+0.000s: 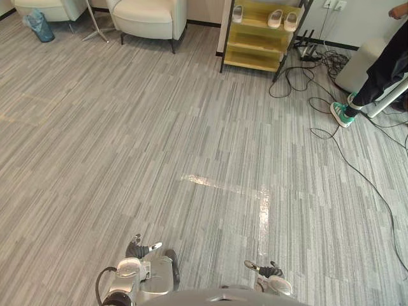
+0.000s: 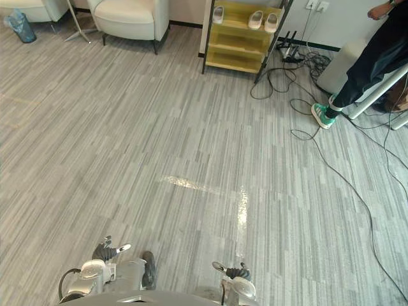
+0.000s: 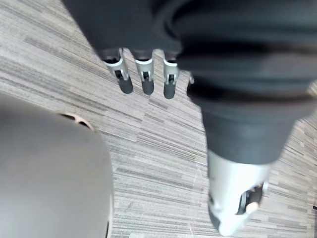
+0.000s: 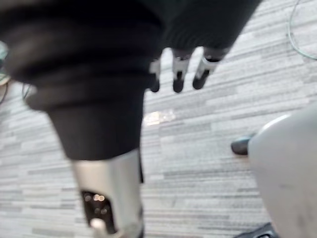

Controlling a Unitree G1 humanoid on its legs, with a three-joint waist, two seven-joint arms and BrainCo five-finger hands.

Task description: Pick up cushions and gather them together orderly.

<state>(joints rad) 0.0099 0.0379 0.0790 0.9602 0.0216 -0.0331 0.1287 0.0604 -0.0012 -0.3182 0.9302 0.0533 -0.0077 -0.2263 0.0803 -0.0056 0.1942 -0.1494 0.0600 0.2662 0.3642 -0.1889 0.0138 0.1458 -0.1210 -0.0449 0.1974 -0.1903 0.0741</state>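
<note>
– Left wrist view: the left hand (image 3: 147, 79) has its fingers hanging straight over the grey carpet (image 3: 163, 144), holding nothing. The right hand (image 4: 178, 79) looks the same in its own view.
– Left eye view adds no cushion: only the armchair's own cream seat, far across the floor, left of the yellow shelf (image 1: 261, 38).

Far across the room, an armchair shows its own cream seat; a second pale seat shows on the neighbouring chair (image 1: 67, 13).

Armchair (image 1: 150, 16) far left; shelf (image 1: 252, 60) right of it, 3 slippers (image 1: 275, 18) on shelf; person (image 1: 382, 70) rightmost.
</note>
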